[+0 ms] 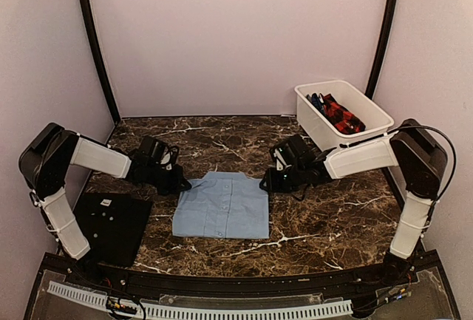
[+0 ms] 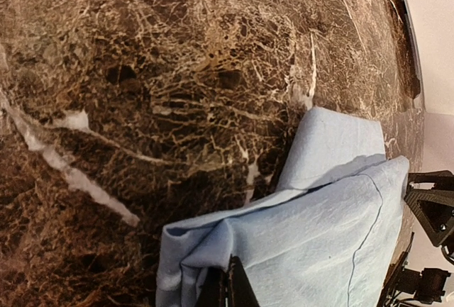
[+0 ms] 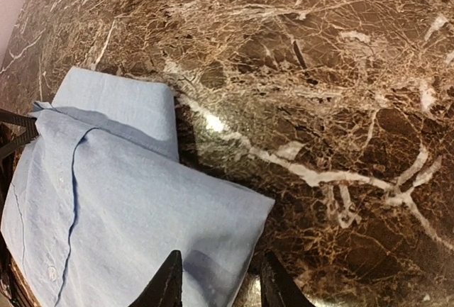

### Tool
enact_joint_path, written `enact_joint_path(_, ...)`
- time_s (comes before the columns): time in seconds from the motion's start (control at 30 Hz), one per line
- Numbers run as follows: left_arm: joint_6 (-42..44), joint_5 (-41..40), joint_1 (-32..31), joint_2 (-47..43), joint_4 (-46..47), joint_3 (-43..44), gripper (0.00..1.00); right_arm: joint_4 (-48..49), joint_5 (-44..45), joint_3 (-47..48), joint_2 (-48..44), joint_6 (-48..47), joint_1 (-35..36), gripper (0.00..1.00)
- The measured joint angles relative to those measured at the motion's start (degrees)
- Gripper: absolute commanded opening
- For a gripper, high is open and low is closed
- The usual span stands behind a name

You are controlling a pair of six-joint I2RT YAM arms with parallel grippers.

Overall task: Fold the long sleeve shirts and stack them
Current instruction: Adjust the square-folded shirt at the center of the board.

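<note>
Top external: pale walls (image 1: 236, 39) surround a marble table (image 1: 347, 216) holding a shirt (image 1: 222, 205).

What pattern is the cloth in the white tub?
The cloth is red-and-black checked; the top view shows it best.

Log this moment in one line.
light-blue shirt: partly folded | left claw: shut on its edge | right claw: open over opposite edge | white bin: red-black checked shirt inside
</note>
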Motion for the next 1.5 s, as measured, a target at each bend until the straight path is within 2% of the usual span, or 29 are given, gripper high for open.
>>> enact_joint_path(0.2, -0.6, 1.2, -0.8, 2.3, 2.6, 0.7, 0.00, 2.4, -0.4, -0.7, 1.9, 0.1, -1.1, 0.32)
enact_joint_path(0.33, -2.3, 1.3, -3.7, 4.0, 5.0, 1.6, 0.00, 2.9, 0.6, -2.4, 1.2, 0.3, -1.6, 0.30)
enact_joint_path(0.53, -6.3, 2.1, -9.4, 6.3, 7.4, 3.6, 0.00, 0.6, 4.2, -8.7, -6.2, 1.3, -2.7, 0.30)
enact_joint_path(0.7, -8.0, 2.8, -11.4, 6.4, 6.7, 4.8, 0.00, -0.5, 6.0, -13.6, -13.8, 2.1, -3.3, 0.32)
enact_joint_path(1.03, -7.6, 2.4, -11.3, 4.7, 2.9, 8.3, 0.01, -0.3, 6.3, -16.1, -15.4, 2.3, -5.5, 0.29)
enact_joint_path(1.17, -6.6, 1.7, -11.3, 4.0, 1.3, 8.8, 0.11, -0.1, 6.3, -16.1, -14.5, 2.2, -5.7, 0.28)
enact_joint_path(1.33, -4.2, -0.3, -11.2, 3.1, -2.1, 9.9, 0.33, -0.1, 6.3, -16.1, -13.5, 2.1, -5.7, 0.26)
enact_joint_path(1.5, -1.2, -2.5, -9.9, 1.0, -5.3, 10.3, 0.37, 0.0, 6.2, -16.1, -13.1, 2.1, -5.9, 0.26)
